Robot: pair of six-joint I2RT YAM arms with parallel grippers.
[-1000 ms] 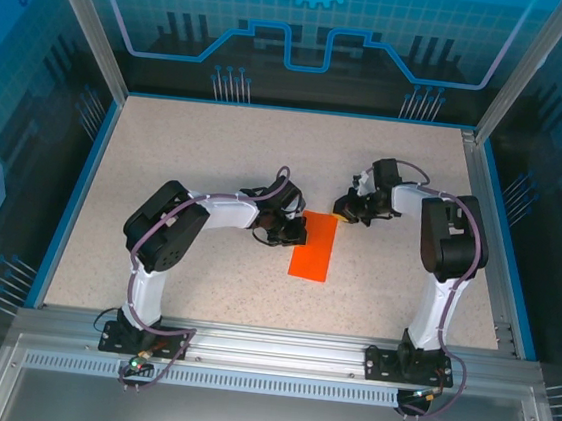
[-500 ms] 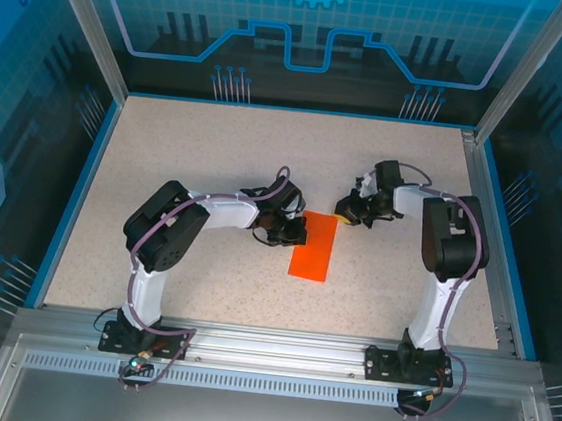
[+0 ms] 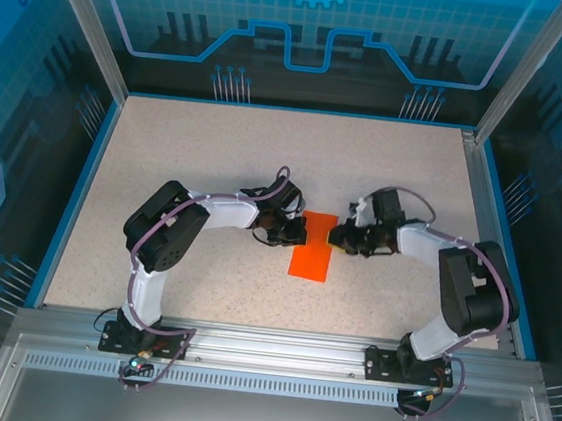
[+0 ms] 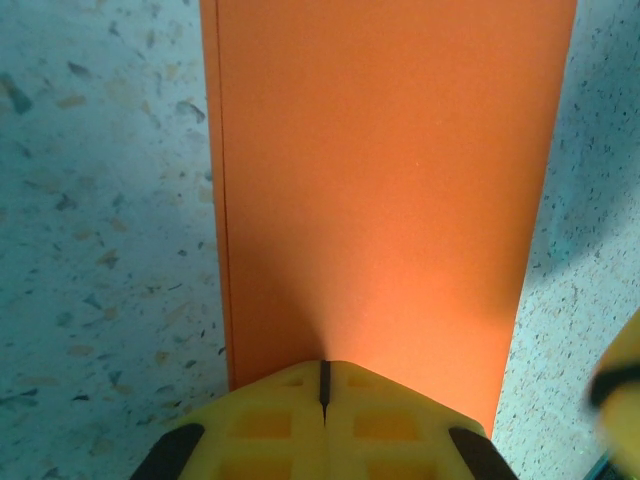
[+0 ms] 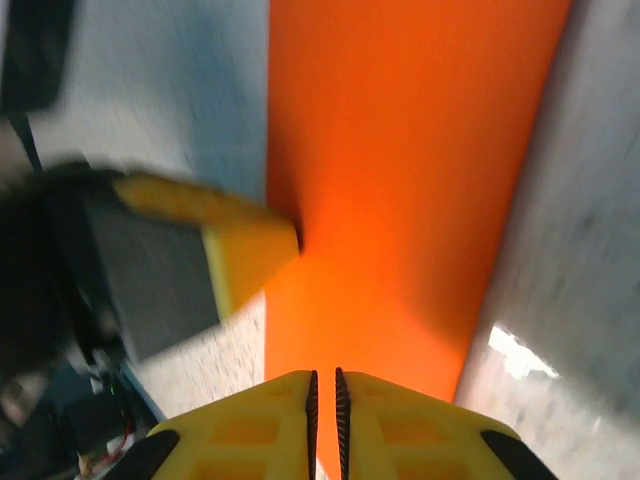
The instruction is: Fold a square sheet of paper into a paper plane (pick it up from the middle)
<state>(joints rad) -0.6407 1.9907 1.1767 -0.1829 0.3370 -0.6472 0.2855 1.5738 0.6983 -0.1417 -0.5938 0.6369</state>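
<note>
The sheet of paper lies flat near the middle of the speckled table. It is folded into a narrow orange rectangle whose long sides run toward and away from the arm bases. The left gripper sits low at the far part of the strip's left long side. The right gripper faces it from the right long side, so the two point at each other across the paper. In the left wrist view the left gripper has its jaws clenched, with only a hairline slit between them. Its tips are over the paper, which stretches flat away from them. A thin line just inside one long side marks the edge of a second layer. In the right wrist view the right gripper also has its jaws drawn together, a thin dark gap between them, over the paper. Across the strip, the yellow tip of the left gripper touches the opposite edge. Whether the right tips press on the paper or sit just above it cannot be told.
</note>
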